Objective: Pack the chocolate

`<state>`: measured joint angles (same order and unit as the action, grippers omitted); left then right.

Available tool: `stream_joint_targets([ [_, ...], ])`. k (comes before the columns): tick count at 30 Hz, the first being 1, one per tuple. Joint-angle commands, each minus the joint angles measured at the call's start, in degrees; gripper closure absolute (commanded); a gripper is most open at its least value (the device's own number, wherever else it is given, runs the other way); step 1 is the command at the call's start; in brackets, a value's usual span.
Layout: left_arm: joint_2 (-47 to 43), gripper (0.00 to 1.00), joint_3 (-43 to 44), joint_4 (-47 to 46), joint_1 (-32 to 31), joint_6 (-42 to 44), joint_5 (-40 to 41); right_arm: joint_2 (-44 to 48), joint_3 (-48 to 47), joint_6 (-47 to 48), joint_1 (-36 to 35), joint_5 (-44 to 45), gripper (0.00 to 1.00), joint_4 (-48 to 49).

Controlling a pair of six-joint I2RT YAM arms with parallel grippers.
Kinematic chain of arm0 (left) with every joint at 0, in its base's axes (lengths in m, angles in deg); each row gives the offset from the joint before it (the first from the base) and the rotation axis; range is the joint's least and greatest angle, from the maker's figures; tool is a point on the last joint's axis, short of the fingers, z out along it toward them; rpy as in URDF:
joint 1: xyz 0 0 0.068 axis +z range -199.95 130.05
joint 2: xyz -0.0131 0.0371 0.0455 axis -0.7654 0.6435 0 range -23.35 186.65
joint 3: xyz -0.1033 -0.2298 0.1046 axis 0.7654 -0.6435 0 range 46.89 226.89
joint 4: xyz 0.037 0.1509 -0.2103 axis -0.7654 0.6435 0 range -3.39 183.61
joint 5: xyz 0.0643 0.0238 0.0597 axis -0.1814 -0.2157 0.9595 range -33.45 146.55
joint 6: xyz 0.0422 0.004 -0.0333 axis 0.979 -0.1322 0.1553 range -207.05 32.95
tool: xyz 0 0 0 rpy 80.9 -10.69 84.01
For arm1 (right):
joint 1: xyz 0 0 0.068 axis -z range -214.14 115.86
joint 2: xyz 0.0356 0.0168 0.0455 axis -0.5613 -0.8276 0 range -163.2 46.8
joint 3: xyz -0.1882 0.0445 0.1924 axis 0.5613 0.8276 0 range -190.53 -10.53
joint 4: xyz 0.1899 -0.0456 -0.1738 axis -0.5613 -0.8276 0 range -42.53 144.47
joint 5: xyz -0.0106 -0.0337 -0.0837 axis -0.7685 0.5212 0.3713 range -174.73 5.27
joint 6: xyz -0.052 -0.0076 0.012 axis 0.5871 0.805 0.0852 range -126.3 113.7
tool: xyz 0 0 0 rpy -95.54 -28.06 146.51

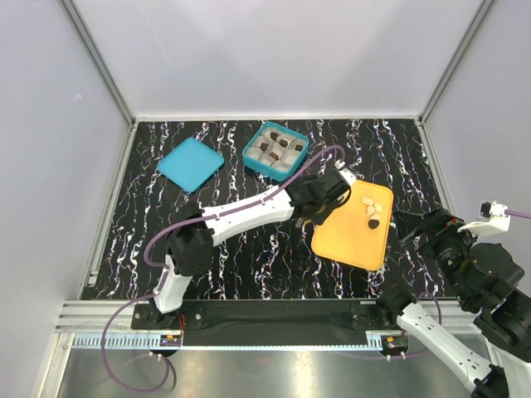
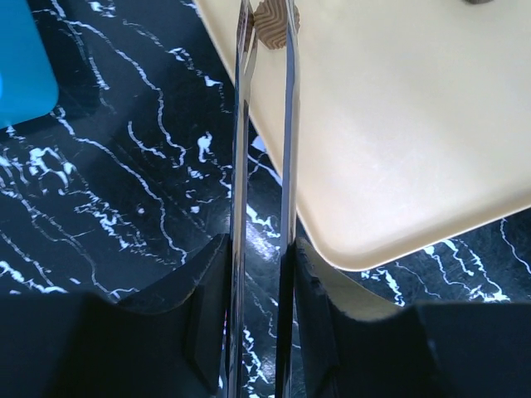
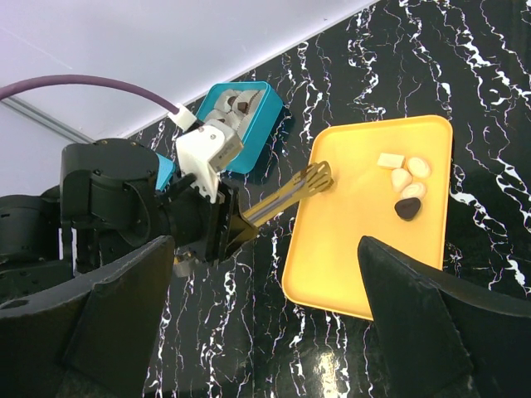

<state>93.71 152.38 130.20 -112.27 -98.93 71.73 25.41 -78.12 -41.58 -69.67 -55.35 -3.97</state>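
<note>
My left gripper is shut on a pair of metal tongs, whose tips reach over the left edge of the yellow tray. A small tan-brown bit shows between the tong tips; I cannot tell whether it is chocolate or part of the tongs. Several pale chocolates and one dark chocolate lie at the tray's far right. In the top view they show as pale pieces and the dark one. My right gripper is open and empty, right of the tray.
A teal box holding grey paper cups with dark chocolates stands at the back centre. Its teal lid lies flat to the left. White walls with metal rails close in the black marbled table on three sides.
</note>
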Motion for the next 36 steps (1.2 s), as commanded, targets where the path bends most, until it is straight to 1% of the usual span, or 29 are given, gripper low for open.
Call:
stream_joint_targets([
  [1,-5.17,0.63,3.75,-0.53,1.41,0.01,2.92,0.03,-1.14,-0.4,-0.33,0.94,0.0,0.95],
  [9,-5.43,0.63,8.05,2.19,4.75,2.56,7.14,0.03,-0.61,-0.31,-0.33,1.02,0.0,1.31],
  [18,-5.79,0.63,10.43,2.29,13.36,4.93,7.67,-0.32,-0.44,0.04,-0.33,1.55,0.0,1.57],
  [22,-4.91,0.63,10.0,1.76,16.96,5.37,7.5,-0.93,-0.08,0.39,-0.33,1.73,0.0,2.01],
  [28,-3.07,0.63,8.06,-0.61,19.34,5.55,6.97,-1.55,0.71,0.66,-0.24,1.73,0.0,2.89],
  [36,-0.07,0.63,6.93,-2.63,20.49,5.73,6.01,-2.43,0.8,1.63,-0.33,2.43,0.0,3.68],
])
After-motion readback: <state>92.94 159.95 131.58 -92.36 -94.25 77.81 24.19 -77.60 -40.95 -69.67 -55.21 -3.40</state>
